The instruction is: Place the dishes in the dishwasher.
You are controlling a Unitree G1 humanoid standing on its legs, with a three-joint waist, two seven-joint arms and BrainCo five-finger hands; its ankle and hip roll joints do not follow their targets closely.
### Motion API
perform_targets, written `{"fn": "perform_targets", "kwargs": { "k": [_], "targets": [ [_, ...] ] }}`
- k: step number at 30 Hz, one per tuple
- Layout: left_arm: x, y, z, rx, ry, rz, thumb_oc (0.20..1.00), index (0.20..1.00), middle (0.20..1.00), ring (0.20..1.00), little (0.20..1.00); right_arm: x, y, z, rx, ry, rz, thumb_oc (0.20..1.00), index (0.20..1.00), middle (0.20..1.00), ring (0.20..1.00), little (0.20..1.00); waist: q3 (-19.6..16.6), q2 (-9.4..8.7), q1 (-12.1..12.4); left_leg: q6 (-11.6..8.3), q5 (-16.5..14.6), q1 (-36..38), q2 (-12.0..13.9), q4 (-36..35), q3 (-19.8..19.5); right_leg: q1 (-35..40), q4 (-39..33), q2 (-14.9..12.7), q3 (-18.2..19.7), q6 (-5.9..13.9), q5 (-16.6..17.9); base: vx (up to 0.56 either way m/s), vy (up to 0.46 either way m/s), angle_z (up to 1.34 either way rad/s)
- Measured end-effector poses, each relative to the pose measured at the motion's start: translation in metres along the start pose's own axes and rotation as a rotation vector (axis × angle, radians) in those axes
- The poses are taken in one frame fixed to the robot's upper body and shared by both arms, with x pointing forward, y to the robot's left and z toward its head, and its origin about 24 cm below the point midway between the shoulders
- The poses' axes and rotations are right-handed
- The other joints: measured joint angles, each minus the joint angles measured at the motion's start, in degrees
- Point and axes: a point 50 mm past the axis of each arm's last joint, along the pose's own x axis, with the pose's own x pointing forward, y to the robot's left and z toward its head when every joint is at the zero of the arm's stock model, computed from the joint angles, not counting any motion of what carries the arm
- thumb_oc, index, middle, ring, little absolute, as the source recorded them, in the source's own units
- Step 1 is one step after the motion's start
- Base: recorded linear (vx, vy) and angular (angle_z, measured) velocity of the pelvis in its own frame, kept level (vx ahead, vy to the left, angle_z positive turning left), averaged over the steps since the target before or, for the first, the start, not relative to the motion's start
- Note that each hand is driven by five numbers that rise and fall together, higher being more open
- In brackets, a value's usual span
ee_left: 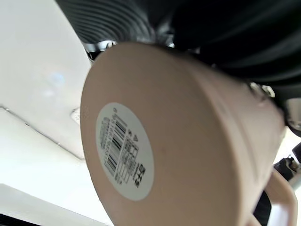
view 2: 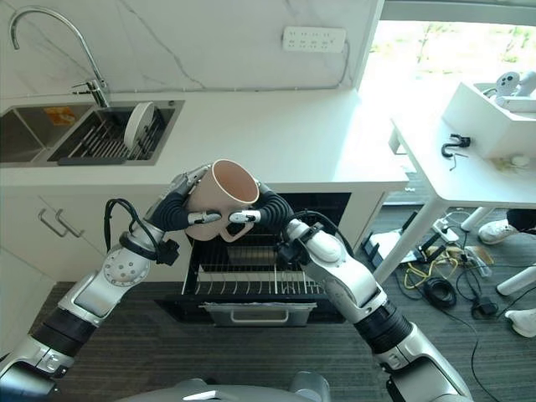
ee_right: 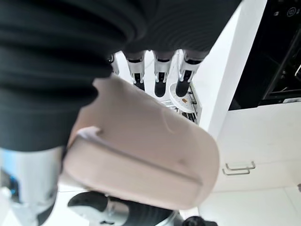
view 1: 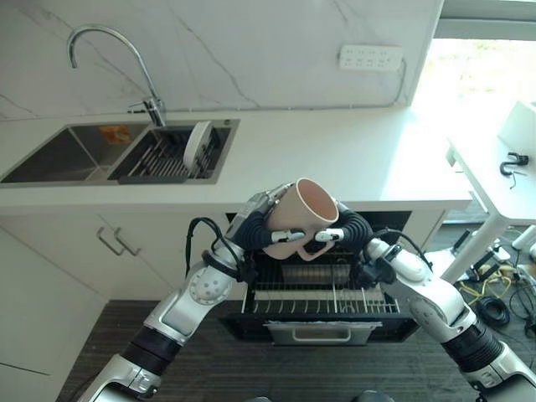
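A beige mug (view 1: 303,209) is held tilted in the air in front of the counter edge, its mouth facing up and to the right. My left hand (view 1: 260,211) is curled against its left side and my right hand (view 1: 345,228) rests open against its right side; both thumbs meet by the handle underneath. The mug's base with a white barcode label (ee_left: 123,150) faces the left wrist camera. Its side and handle (ee_right: 141,160) lie across my right palm, with the fingers (ee_right: 160,75) reaching past it. Below the mug, the dishwasher rack (view 1: 318,303) is pulled out.
A white plate (view 1: 198,141) stands on edge in the sink's right basin (view 1: 167,159), to the right of the faucet (view 1: 109,42). The white counter (view 1: 335,151) runs behind the mug. A white table (view 2: 469,167) stands to the right, with cables on the floor beside it.
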Motion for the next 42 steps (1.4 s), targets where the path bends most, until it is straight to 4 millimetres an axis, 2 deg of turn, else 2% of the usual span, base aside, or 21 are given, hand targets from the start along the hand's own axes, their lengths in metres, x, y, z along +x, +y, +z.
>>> {"fn": "perform_targets", "kwargs": {
  "k": [11, 19, 37, 42],
  "targets": [
    [0.0, 0.002, -0.005, 0.015, 0.047, 0.024, 0.2, 0.2, 0.2, 0.2, 0.2, 0.015, 0.004, -0.003, 0.018, 0.023, -0.044, 1.0, 1.0, 1.0, 1.0, 1.0, 0.24, 0.0, 1.88, 0.0, 0.0, -0.05, -0.08, 0.07, -0.14, 0.15, 0.0, -0.08, -0.14, -0.01, 0.0, 0.0, 0.0, 0.0],
    [0.0, 0.002, -0.008, 0.017, 0.072, 0.045, 0.2, 0.2, 0.2, 0.2, 0.2, 0.027, 0.006, -0.005, 0.061, 0.02, -0.05, 1.0, 1.0, 1.0, 1.0, 1.0, 0.22, 0.01, 1.98, 0.01, 0.02, -0.22, -0.06, 0.24, -0.39, 0.29, 0.04, -0.13, -0.47, -0.02, 0.01, 0.0, 0.0, 0.0],
    [0.004, -0.003, -0.01, 0.054, 0.071, 0.066, 0.2, 0.2, 0.2, 0.2, 0.2, 0.033, 0.01, -0.011, 0.152, 0.052, -0.048, 1.0, 1.0, 1.0, 1.0, 1.0, 0.06, 0.04, 2.44, 0.03, 0.03, -0.89, -0.06, 1.26, -1.73, 0.97, 0.17, -0.31, -1.58, -0.11, 0.01, 0.0, 0.002, 0.03],
    [0.006, -0.003, -0.009, 0.069, 0.059, 0.078, 0.2, 0.2, 0.2, 0.2, 0.2, 0.034, 0.012, -0.012, 0.204, 0.056, -0.038, 1.0, 1.0, 1.0, 1.0, 1.0, -0.99, 0.03, 2.56, 0.03, 0.04, -0.93, -0.07, 1.28, -1.74, 0.94, 0.23, -0.34, -1.55, -0.12, 0.01, 0.0, 0.0, 0.0]
  ]
}}
